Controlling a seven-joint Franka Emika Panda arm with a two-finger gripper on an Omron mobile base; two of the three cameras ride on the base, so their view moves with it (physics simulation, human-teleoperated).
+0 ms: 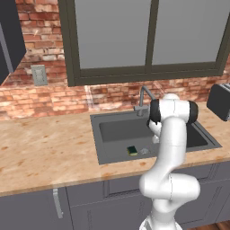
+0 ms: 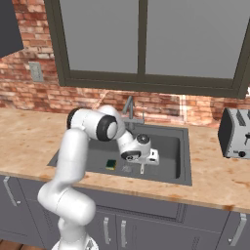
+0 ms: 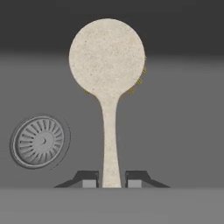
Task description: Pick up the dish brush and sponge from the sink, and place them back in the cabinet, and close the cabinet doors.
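My gripper (image 3: 111,181) is open around the thin handle of the cream dish brush (image 3: 107,57). Its round head points away from the hand over the dark sink floor. In the right base view the gripper (image 2: 142,165) hangs low inside the sink (image 2: 183,161), right of the green-and-yellow sponge (image 2: 111,164). The sponge (image 1: 131,150) lies on the basin floor near the front wall of the sink (image 1: 96,134), beside the drain (image 1: 144,151). My own arm hides the hand in the left base view. A dark grey part of the cabinet (image 1: 9,40) shows at the top left corner.
A silver faucet (image 1: 143,96) rises behind the basin, under a large window. A toaster (image 2: 234,134) stands on the beige counter to the right. The round drain (image 3: 38,141) lies left of the brush. Grey base cabinets with short handles (image 1: 57,203) run below the counter.
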